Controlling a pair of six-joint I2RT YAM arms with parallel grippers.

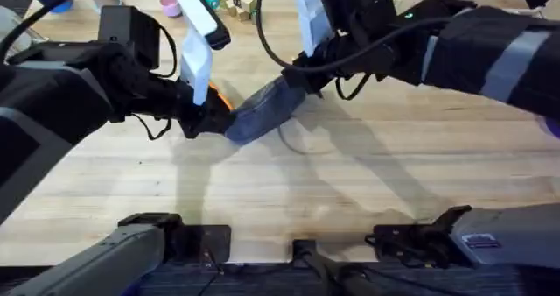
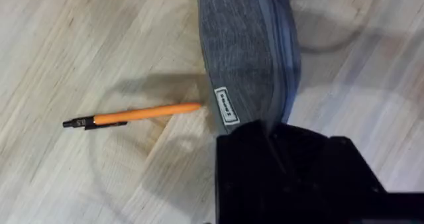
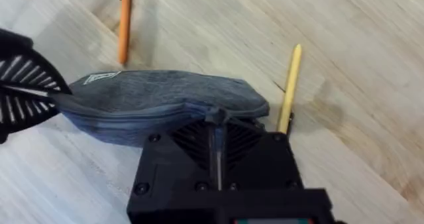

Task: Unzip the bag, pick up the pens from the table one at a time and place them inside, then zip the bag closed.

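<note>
Table (image 1: 350, 191): light plank top, spanning the overhead frame.

Bag (image 1: 261, 110): blue-grey pouch, upper centre of the overhead frame, stretched between both grippers, zipper (image 2: 273, 45) running its length.

Left gripper (image 1: 203, 116): at the bag's lower-left end, fingers clamped on the fabric.

Right gripper (image 1: 293, 79): at the bag's upper-right end, pinched on the zipper end.

Orange pen (image 2: 132, 114): flat on the table, tip pointing toward the bag near its white label (image 2: 226, 106).

Yellow pen (image 3: 289, 88): on the table just beside the bag's right-gripper end.
</note>
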